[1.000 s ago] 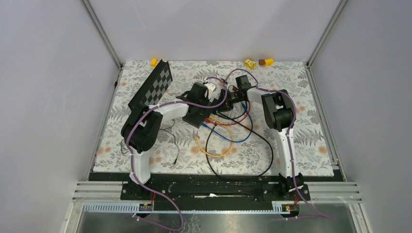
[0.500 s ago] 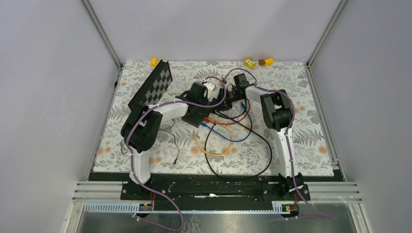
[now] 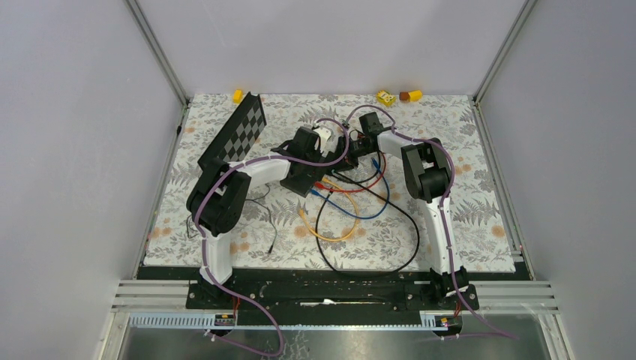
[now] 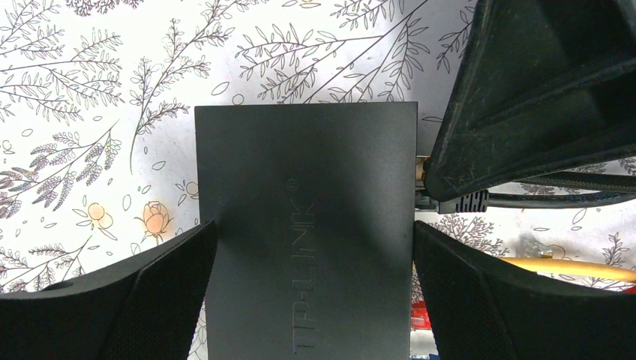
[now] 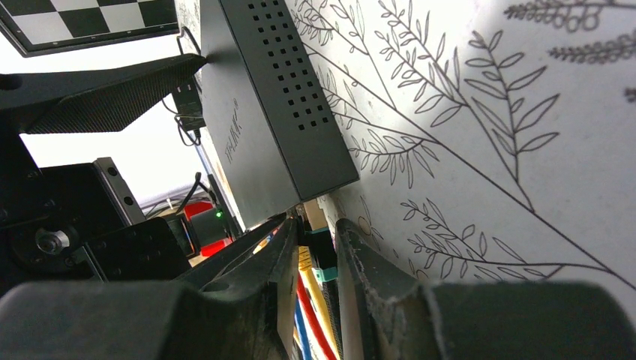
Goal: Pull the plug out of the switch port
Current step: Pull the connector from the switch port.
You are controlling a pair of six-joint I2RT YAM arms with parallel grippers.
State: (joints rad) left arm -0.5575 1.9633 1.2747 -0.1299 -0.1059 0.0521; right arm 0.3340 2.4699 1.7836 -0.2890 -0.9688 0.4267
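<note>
A: Located the switch (image 4: 307,150)?
B: Found it flat on the leaf-printed surface (image 4: 90,67), lettered face up, about mid-surface and tucked beneath the left wrist in the overhead view.
A: Checked the left end effector (image 4: 311,229)?
B: Saw it spread wide across the switch, one finger (image 4: 135,300) at each long side, not gripping the box.
A: And the right?
B: Saw the right end effector (image 5: 319,225) nearly pressed together at the port edge of the switch, pinching a plug (image 5: 324,259) with a teal body between its fingers (image 5: 367,270). Could not judge the seating of that plug in its port from either wrist view. Caught the same end effector in the left wrist view too, looming over the port side, just beside the left arm's finger.
A: Looked at the wiring?
B: Noted a yellow cable (image 4: 570,267) and a black cable (image 4: 555,200) trailing away from the port side, then looping over the surface toward the arm bases.
A: Spotted anything further off?
B: Picked out a chequered board (image 3: 241,133) toward the far left, well apart from the switch, plus small yellow pieces (image 3: 385,97) along the far edge of the surface
</note>
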